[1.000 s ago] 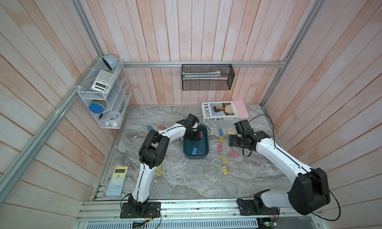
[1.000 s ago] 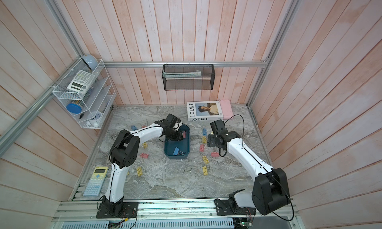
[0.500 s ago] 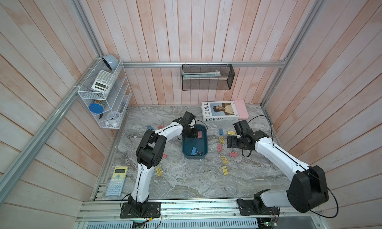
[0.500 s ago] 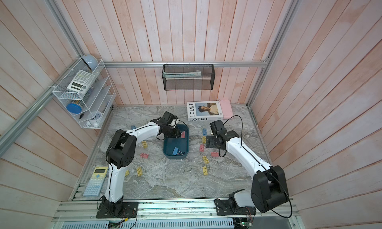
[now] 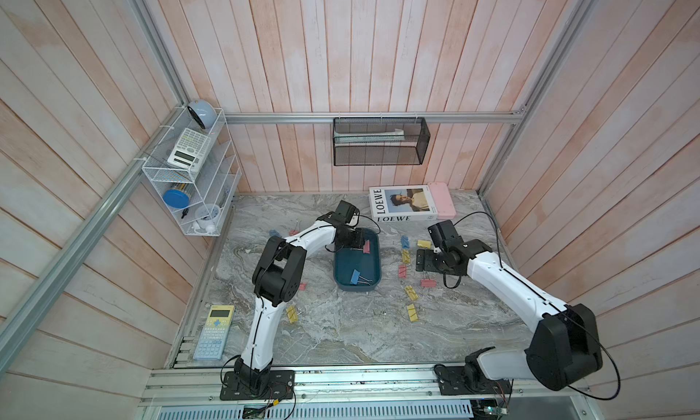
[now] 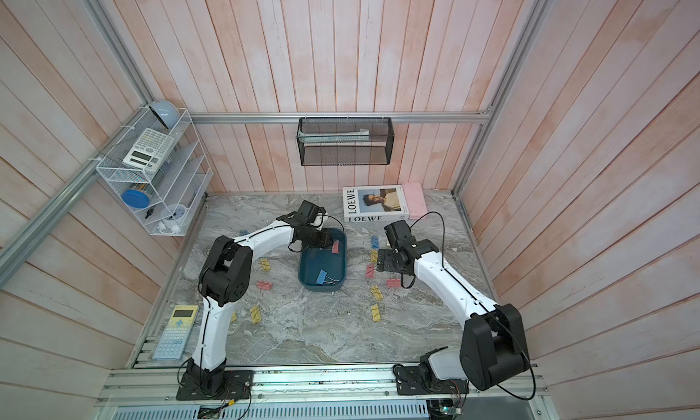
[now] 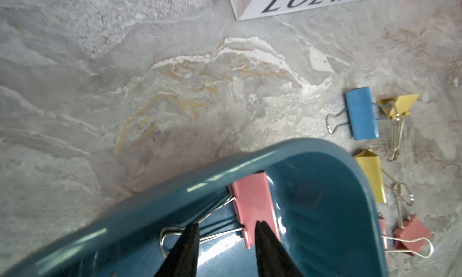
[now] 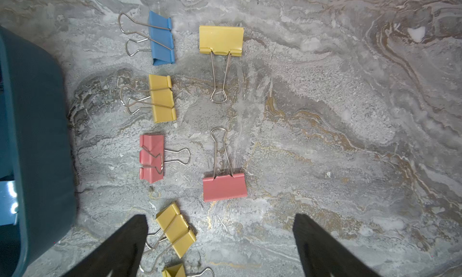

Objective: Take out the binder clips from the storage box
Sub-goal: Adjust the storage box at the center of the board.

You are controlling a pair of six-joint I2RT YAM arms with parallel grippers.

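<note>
Most of the job is seen to be done: about a dozen clips point(image 5: 410, 292) are scattered over the surface point(image 5: 341, 334) on both sides of the box point(image 5: 358, 262), some just beside its walls, others nearer the arms' bases. Only two can be counted inside. A pink clip point(image 7: 252, 200) is tucked against the far end wall, and a blue clip point(image 5: 355, 277) is lying at the near end, well apart from it. The pink one is judged to be the target: the left hand point(image 7: 226, 224) is set down inside the box, its fingers point(image 7: 187, 248) part-spread, with the clip's wire handles running across the gap between them and one tip over the edge of the pink body. Nothing is seen to be pinched yet. The right hand point(image 8: 220, 216) is held spread wide over the surface beside the box, above a group of clips already out, and nothing is carried in it. So two lifts are judged to be left, pink first and blue after. The blue one is untouched. Whether another clip is hidden under the left arm cannot be told.
</note>
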